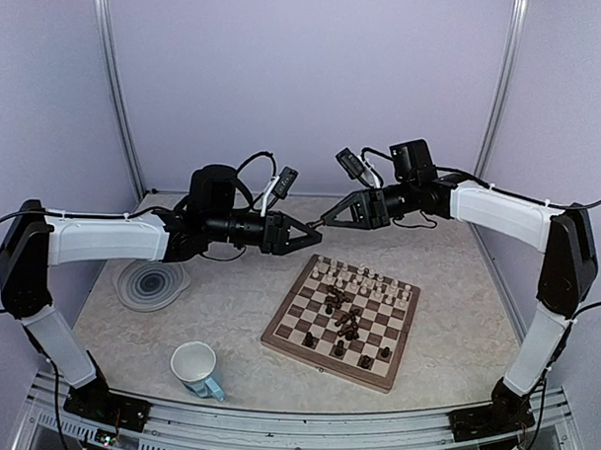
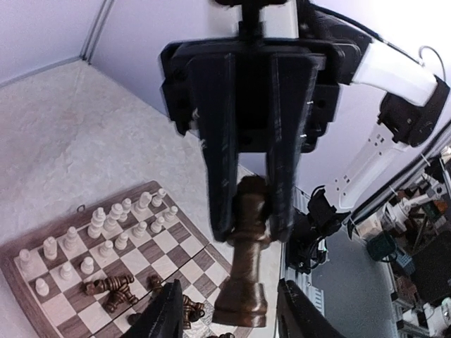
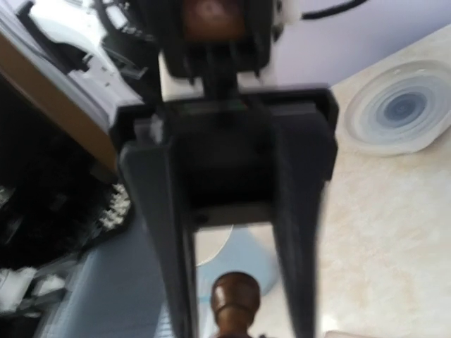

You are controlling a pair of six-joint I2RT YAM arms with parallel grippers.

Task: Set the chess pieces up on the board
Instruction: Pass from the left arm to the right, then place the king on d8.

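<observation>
In the left wrist view my right gripper point(image 2: 250, 225) faces the camera, shut on the upper part of a tall dark brown chess piece point(image 2: 243, 267). Its base hangs between my left gripper's point(image 2: 229, 317) own fingertips, which stand wide apart and open. The piece's base end shows in the right wrist view point(image 3: 234, 299). From above, both grippers meet in the air beyond the board point(image 1: 282, 340), the left point(image 1: 305, 234) open and the right point(image 1: 325, 222) narrowed. Cream pieces point(image 1: 368, 283) stand in the far rows. Dark pieces point(image 1: 345, 317) lie heaped mid-board.
A round grey swirl plate point(image 1: 150, 282) lies on the left of the table. A white and blue mug point(image 1: 195, 367) stands near the front, left of the board. A few dark pieces point(image 1: 365, 361) stand near the board's front edge. Purple walls close in the table.
</observation>
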